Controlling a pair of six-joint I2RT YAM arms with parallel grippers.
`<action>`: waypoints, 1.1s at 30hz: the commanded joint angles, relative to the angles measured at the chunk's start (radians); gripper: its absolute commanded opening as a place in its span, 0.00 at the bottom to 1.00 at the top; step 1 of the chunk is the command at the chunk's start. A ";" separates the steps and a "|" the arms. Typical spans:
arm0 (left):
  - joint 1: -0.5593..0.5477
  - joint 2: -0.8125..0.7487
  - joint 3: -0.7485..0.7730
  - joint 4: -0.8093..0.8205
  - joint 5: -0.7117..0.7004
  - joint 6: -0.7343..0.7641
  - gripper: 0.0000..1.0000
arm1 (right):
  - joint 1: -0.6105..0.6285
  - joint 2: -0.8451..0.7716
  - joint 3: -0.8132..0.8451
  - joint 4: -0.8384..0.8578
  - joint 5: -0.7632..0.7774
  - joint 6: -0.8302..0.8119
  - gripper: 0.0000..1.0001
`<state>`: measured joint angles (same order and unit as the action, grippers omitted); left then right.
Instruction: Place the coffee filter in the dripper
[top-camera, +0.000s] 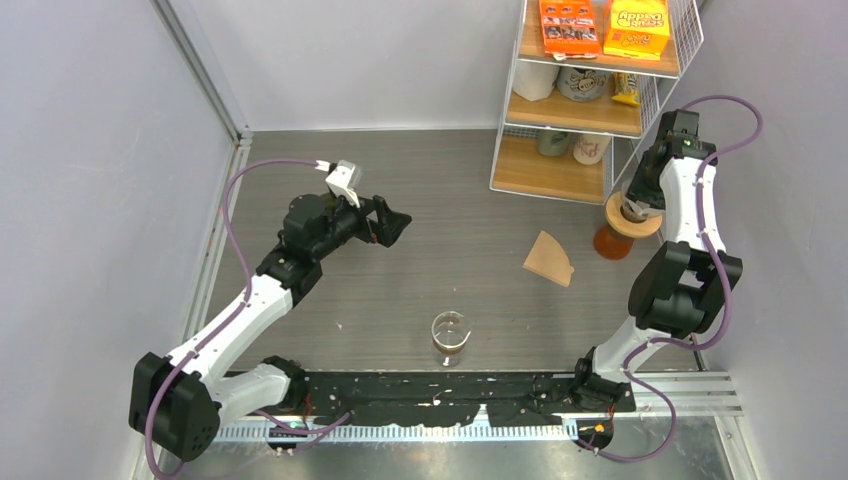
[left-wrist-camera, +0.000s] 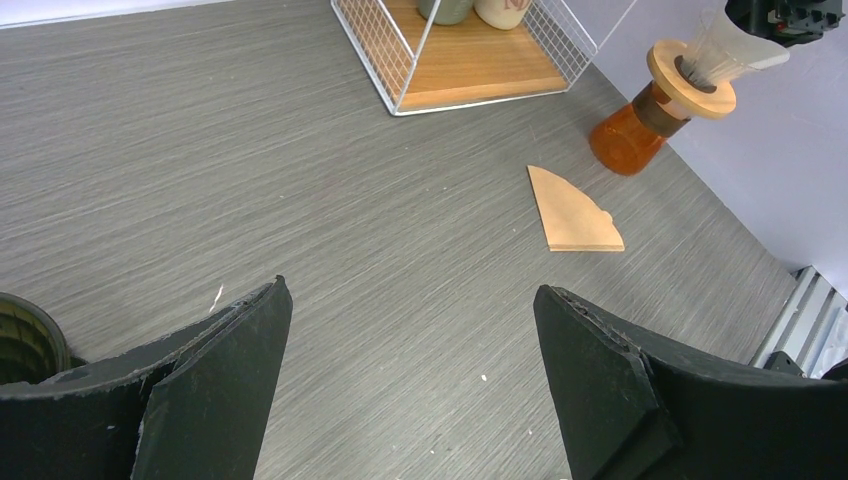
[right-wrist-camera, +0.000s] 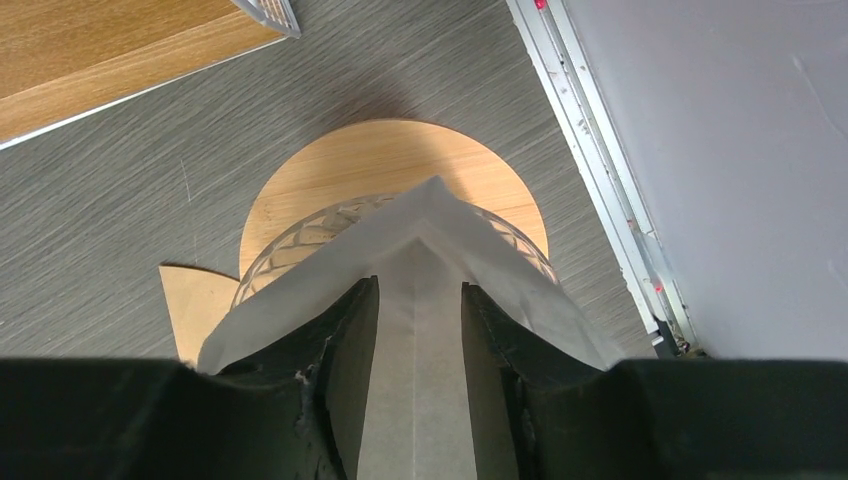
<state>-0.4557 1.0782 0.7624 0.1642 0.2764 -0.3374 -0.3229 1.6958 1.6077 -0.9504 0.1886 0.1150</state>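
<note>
A white paper coffee filter (right-wrist-camera: 430, 225) stands opened in the glass dripper (right-wrist-camera: 285, 245), whose wooden collar (right-wrist-camera: 400, 160) rests on an amber carafe (top-camera: 611, 243). My right gripper (right-wrist-camera: 418, 290) hovers directly over it. Its jaws are parted and the filter's seamed panel shows in the gap, not pinched. From the left wrist view the filter (left-wrist-camera: 725, 48) sticks up out of the dripper (left-wrist-camera: 690, 92). A second, brown filter (top-camera: 549, 258) lies flat on the table, left of the carafe. My left gripper (top-camera: 392, 226) is wide open and empty, high over the table's left middle.
A wire rack with wooden shelves (top-camera: 580, 110) stands at the back right, close behind the dripper, holding mugs and boxes. A small glass cup (top-camera: 450, 336) sits near the front middle. The right wall and a metal rail (right-wrist-camera: 610, 190) run just beside the dripper.
</note>
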 joint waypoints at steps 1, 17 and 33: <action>0.005 0.000 0.027 0.025 -0.013 -0.001 0.99 | -0.003 -0.012 0.004 0.010 -0.013 -0.005 0.42; 0.005 0.001 0.025 0.029 -0.005 0.001 1.00 | -0.007 0.019 -0.003 0.015 -0.016 -0.011 0.27; 0.005 0.013 0.030 0.027 -0.007 0.003 1.00 | -0.020 0.054 -0.055 0.050 -0.044 -0.018 0.24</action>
<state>-0.4557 1.0893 0.7624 0.1631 0.2722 -0.3370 -0.3359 1.7370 1.5627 -0.9245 0.1501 0.1074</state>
